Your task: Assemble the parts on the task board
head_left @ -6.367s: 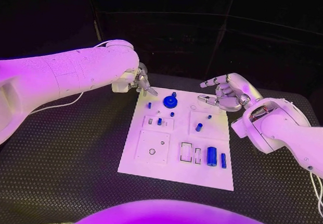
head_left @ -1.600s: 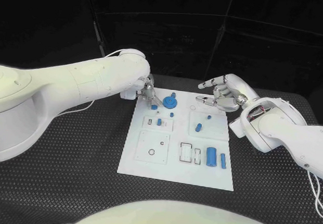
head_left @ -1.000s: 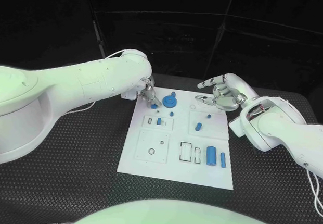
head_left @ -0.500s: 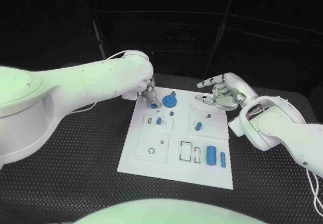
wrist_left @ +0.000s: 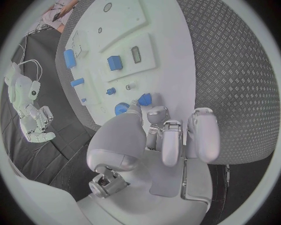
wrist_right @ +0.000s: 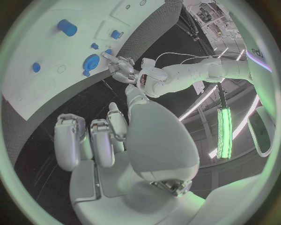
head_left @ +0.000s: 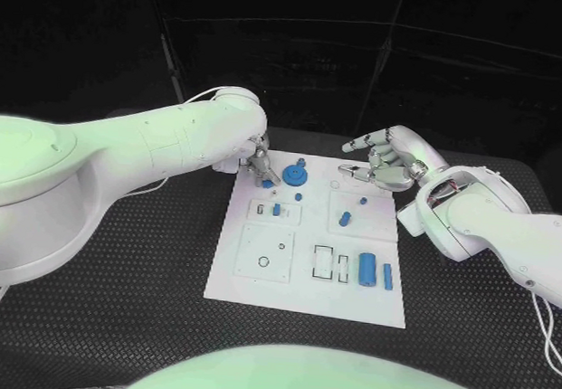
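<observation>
- White flat task board (head_left: 264, 288) lies mid-table on the black textured table (head_left: 115, 308); most small blue parts are on it.
- Far end: blue gear-like round part (head_left: 297, 172) sits on the board; small blue pegs near it, one (head_left: 299, 197) just below.
- Near end: blue cylinder (head_left: 368, 270) and slim blue bar (head_left: 387, 275) lie loose beside empty rectangular slots (head_left: 325, 262). Judgement: these are not yet seated.
- Left hand (head_left: 254, 160) is at the board's far-left corner, fingertips at a small blue part (wrist_left: 144, 99) on the board surface.
- Right hand (head_left: 386, 165) hovers over the far-right corner, fingers spread, holding nothing.
- Judgement: task early to middle; one small part at the fingertips, several recesses unfilled.
</observation>
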Robot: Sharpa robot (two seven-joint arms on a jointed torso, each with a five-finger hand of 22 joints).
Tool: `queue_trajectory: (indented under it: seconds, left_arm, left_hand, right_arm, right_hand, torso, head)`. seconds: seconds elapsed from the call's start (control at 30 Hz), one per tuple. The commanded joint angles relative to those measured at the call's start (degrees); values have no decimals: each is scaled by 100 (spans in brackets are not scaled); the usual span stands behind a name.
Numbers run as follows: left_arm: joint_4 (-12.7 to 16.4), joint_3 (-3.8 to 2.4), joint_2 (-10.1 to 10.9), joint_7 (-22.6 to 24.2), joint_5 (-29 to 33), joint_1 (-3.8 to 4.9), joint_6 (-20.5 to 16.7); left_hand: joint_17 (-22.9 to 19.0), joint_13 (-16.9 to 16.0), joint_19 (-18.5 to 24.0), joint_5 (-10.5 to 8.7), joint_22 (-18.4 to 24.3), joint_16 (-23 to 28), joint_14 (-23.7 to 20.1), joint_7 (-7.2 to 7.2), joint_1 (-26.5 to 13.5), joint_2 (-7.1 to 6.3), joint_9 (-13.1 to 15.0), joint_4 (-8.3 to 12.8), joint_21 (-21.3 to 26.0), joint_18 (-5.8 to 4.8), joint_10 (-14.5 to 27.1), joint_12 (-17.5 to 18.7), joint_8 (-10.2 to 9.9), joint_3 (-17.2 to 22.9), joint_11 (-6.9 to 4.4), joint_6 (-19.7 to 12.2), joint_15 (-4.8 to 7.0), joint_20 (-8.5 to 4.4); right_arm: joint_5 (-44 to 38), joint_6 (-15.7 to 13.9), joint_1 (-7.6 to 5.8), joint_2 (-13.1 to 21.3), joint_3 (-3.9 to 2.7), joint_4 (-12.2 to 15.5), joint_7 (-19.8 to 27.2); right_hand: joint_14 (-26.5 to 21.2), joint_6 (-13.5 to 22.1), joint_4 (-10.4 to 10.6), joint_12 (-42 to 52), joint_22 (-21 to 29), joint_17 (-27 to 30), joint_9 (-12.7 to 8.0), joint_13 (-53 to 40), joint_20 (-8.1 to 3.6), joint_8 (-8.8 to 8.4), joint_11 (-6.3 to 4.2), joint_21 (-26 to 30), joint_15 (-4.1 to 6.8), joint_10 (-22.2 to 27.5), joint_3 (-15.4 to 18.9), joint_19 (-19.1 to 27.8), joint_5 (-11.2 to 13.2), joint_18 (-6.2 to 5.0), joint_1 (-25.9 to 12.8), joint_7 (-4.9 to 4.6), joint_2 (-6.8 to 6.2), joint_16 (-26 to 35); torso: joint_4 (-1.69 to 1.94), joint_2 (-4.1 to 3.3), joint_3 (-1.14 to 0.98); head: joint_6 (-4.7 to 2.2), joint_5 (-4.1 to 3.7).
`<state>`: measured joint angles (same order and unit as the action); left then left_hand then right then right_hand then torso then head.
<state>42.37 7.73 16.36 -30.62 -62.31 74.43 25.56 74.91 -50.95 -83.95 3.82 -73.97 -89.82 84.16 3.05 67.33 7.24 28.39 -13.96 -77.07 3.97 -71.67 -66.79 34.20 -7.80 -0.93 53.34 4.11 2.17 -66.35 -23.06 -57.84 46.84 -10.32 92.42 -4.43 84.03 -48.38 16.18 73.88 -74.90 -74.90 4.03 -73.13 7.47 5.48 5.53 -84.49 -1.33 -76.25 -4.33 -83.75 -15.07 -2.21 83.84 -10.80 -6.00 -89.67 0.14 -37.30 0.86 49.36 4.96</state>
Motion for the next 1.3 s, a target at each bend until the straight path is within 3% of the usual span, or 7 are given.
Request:
queue_trajectory:
  seconds: [0.03,0.27,0.6,0.93,1.3]
  left_arm:
    - [-20,-4,-14,-39,-88,4,71]
    - [11,-4,-6,-41,-103,-2,44]
    - [157,-5,69,-28,-32,-11,-179]
    - [316,-6,201,-11,43,-13,-488]
    - [450,-7,353,-10,67,-12,-488]
  left_hand:
    - [1509,-6,-25,6,-6,-18,584,3,132,13,13,104,-5,-25,-28,-29,52,51,-9,-50,41,-41]
    - [1509,5,-19,15,3,-18,584,-13,452,91,19,407,16,-21,-18,-23,121,295,-25,-133,54,-53]
    - [1509,55,-13,16,13,-18,584,-29,718,68,-17,742,41,-17,17,18,149,555,-41,-198,67,-66]
    - [1509,133,-7,17,3,-18,584,-11,827,54,-75,921,48,-19,82,79,116,750,-30,-271,60,-64]
    - [1509,270,17,19,30,-18,584,61,744,100,-189,950,89,-11,201,172,-2,1023,30,-395,12,-28]
  right_arm:
    - [6,37,-10,-7,-5,4,17]
    - [6,54,-10,-14,-5,-2,17]
    - [6,58,-9,-18,-5,-13,25]
    - [6,62,-8,-16,-4,-22,33]
    - [6,64,-8,-18,-3,-42,41]
  right_hand:
    - [566,27,5,18,-189,-1414,-7,-3,-26,-14,14,23,10,8,28,-2,-20,-51,-42,3,26,24]
    - [566,27,5,18,-189,-1414,-7,-3,-26,-14,14,23,10,8,28,-2,-20,-51,-42,3,26,24]
    - [564,29,5,21,-184,-1409,-7,0,-26,-12,15,26,9,10,35,-1,-24,-52,-51,2,30,27]
    - [564,29,5,21,-184,-1409,-7,0,-26,-12,15,26,9,10,35,-1,-24,-52,-51,2,30,27]
    - [563,30,6,18,-181,-1405,-7,5,-26,-11,15,28,9,15,36,1,-29,-52,-54,2,33,29]
  torso:
    - [2,-1,1]
    - [8,7,5]
    - [10,6,6]
    - [12,4,8]
    - [7,5,5]
  head:
    - [8,-3]
    - [17,-3]
    - [11,6]
    - [15,15]
    - [20,27]
